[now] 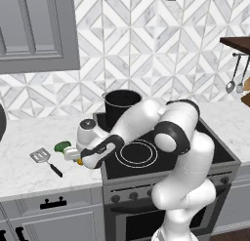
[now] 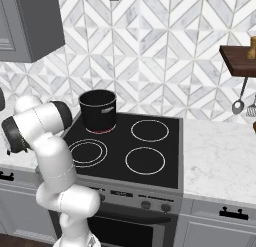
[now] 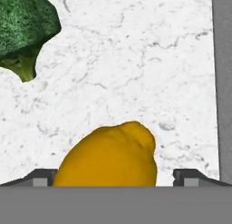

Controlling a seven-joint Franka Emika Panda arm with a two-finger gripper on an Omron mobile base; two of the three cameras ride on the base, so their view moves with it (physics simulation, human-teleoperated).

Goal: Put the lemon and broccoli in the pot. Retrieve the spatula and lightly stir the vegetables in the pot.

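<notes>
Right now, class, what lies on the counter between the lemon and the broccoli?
Nothing: in the hand view, bare marble counter separates the lemon from the broccoli.

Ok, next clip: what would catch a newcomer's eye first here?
The white arm bent low over the counter left of the stove, its open end effector straddling the lemon, with the broccoli lying just beyond it. Next, the black pot on the stove's back left burner, and the spatula lying flat on the counter further left.
</notes>
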